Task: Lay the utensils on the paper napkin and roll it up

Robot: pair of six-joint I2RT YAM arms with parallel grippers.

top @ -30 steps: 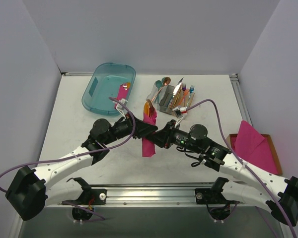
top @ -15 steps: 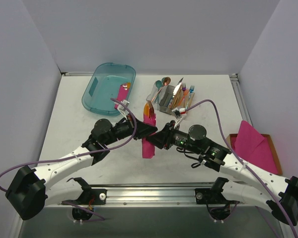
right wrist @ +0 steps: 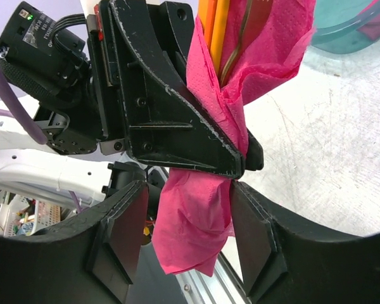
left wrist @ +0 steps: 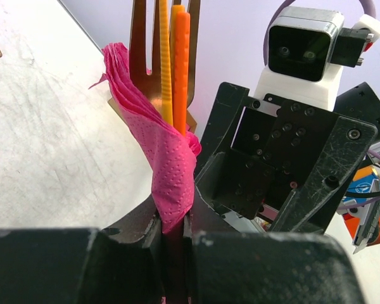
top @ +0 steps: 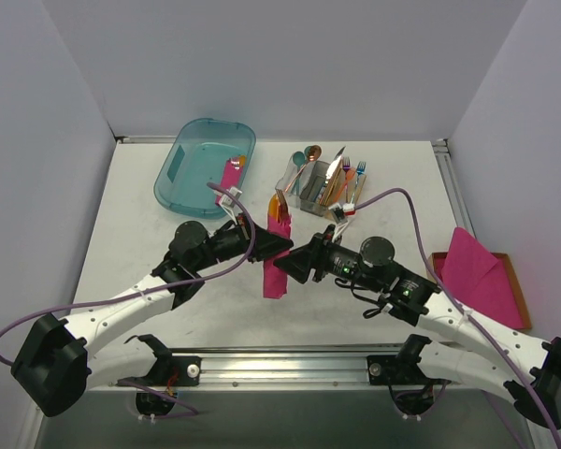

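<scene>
- We see the left gripper [left wrist: 173,231] pressed tight on the paper napkin [left wrist: 171,164], pinching the rolled pink paper partway along its length.
- The paper napkin is a narrow magenta roll near the middle of the table [top: 150,243]. In the top view its long axis runs from 12 o'clock to 6 o'clock, between the two wrists.
- The utensils [left wrist: 180,57] sit inside the roll. Their copper-orange ends stick out of its 12 o'clock end, and we can make out fork tines and slim handles side by side.
- The right gripper [right wrist: 190,244] comes in from 4 o'clock and is spread around the lower part of the roll, below the left gripper's pinch.
- Its fingers [right wrist: 123,244] stand apart. One shows a clear gap to the paper, and the other lies just beside the paper's edge, so we read no grip there.
- The loose 6 o'clock end of the roll hangs below both grippers. We cannot tell whether it touches the table.
- At 11 o'clock stands a teal bin [top: 182,168], with a second pink roll [top: 230,176] lying inside along its right side.
- At 12 to 1 o'clock a cutlery caddy [top: 320,182] holds mixed pieces.
- At 3 to 4 o'clock, well apart from the arms, a stack of pink sheets [top: 477,271] lies in a brown tray.
</scene>
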